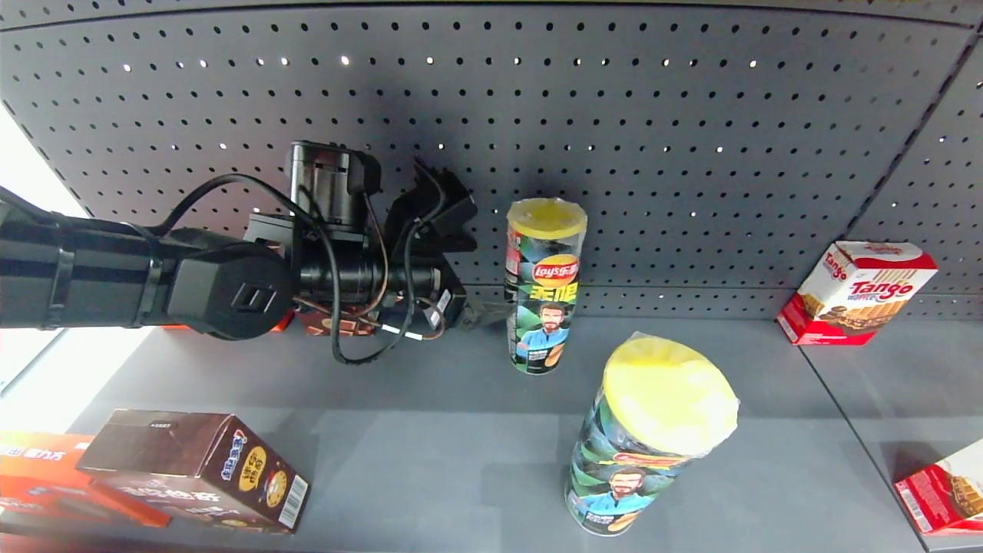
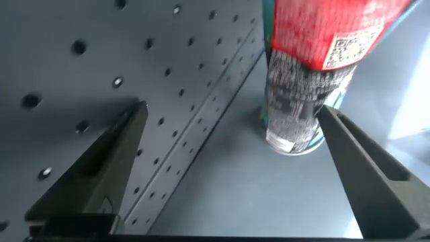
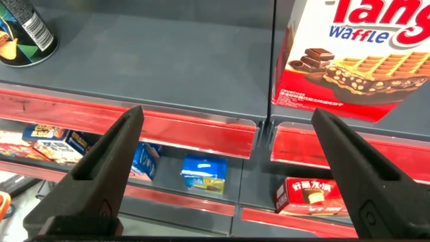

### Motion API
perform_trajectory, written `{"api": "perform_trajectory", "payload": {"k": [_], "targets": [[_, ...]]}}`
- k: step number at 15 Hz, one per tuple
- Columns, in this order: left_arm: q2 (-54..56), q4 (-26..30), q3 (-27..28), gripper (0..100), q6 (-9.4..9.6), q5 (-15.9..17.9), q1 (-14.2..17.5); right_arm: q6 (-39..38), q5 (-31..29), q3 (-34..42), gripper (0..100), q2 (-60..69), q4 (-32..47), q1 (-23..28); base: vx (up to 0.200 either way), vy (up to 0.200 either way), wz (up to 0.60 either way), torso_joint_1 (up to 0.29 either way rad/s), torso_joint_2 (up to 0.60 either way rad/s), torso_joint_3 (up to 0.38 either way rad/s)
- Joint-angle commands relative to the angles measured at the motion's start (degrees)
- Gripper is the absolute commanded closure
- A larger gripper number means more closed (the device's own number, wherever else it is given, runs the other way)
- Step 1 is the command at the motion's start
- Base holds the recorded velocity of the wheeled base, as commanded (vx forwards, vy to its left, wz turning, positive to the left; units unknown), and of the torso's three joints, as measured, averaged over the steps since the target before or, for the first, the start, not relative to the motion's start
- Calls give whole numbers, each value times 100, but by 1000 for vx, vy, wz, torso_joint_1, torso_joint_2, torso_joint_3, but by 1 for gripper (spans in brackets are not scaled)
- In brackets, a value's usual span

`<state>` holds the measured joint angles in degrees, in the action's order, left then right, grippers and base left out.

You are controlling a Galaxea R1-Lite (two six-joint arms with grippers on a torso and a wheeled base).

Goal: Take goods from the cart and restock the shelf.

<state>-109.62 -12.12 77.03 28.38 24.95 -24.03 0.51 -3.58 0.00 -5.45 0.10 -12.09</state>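
Note:
Two chips cans with yellow lids stand on the grey shelf [image 1: 430, 461]. The back can [image 1: 544, 288] is upright near the pegboard wall, and the front can [image 1: 649, 445] stands closer to the shelf edge. My left gripper [image 1: 476, 296] reaches in from the left, open, just left of the back can. In the left wrist view the can [image 2: 295, 114] stands just beyond the spread gripper [image 2: 232, 111], nearer one finger, with nothing gripped. My right gripper [image 3: 228, 115] is open and empty in front of the shelf edge, below a waffle box [image 3: 349, 60].
A red-and-white waffle box [image 1: 856, 292] leans at the back right, another [image 1: 941, 491] at the front right. A brown box [image 1: 196, 468] and orange boxes [image 1: 38, 476] lie front left. The pegboard [image 1: 614, 115] closes the back. Lower shelves hold small packs [image 3: 205, 171].

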Motion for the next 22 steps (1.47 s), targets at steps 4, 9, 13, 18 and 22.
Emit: {"api": "perform_trajectory", "payload": {"k": [4,9,13,18,22], "targets": [[11,-19,-4,0,-96,-281,65,2,-2,0,0,-9,-1,-4,0,0,0,0,0,0],[72,-353,-285,0,-96,-729,74,2,-2,0,0,-9,-1,-4,0,0,0,0,0,0],[283,-1012,-1032,0,-52,-1458,65,2,-2,0,0,-9,-1,-4,0,0,0,0,0,0],[116,-1196,-944,0,-52,-2284,-58,2,-2,0,0,-9,-1,-4,0,0,0,0,0,0],[151,-1276,-1024,0,-69,-3067,-419,2,-2,0,0,-9,-1,-4,0,0,0,0,0,0]]}}
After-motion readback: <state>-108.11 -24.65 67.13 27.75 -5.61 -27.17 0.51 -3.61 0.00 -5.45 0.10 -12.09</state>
